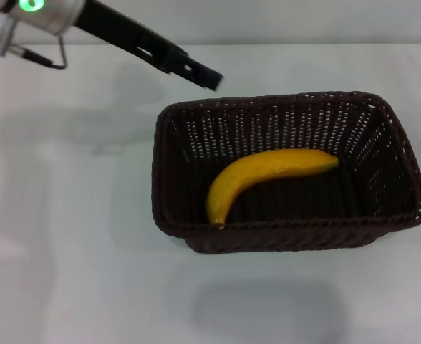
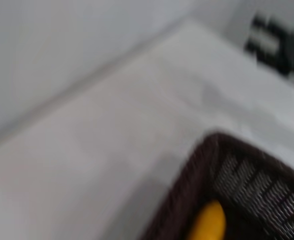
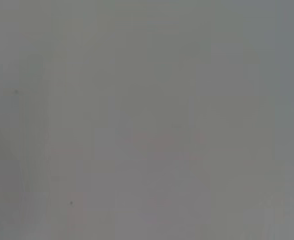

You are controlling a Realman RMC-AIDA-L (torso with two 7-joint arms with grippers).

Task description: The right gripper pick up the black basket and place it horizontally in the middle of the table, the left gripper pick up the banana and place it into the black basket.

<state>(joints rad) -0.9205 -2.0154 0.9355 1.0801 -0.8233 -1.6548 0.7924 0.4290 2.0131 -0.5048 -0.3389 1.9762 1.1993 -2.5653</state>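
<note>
The black basket (image 1: 289, 240) stands lengthwise across the middle-right of the white table (image 1: 67, 251). The banana (image 1: 268, 172) lies inside it on the basket floor, stem tip toward the front left corner. My left gripper (image 1: 209, 76) hangs above the table just behind the basket's back left corner, apart from the banana and holding nothing. The left wrist view shows a corner of the basket (image 2: 187, 190) with one end of the banana (image 2: 207, 225) inside it. My right gripper is out of the head view; the right wrist view shows only a plain grey surface.
The table's far edge (image 1: 303, 44) runs behind the basket against a pale wall. My right gripper, dark and blurred, shows beyond the table in the left wrist view.
</note>
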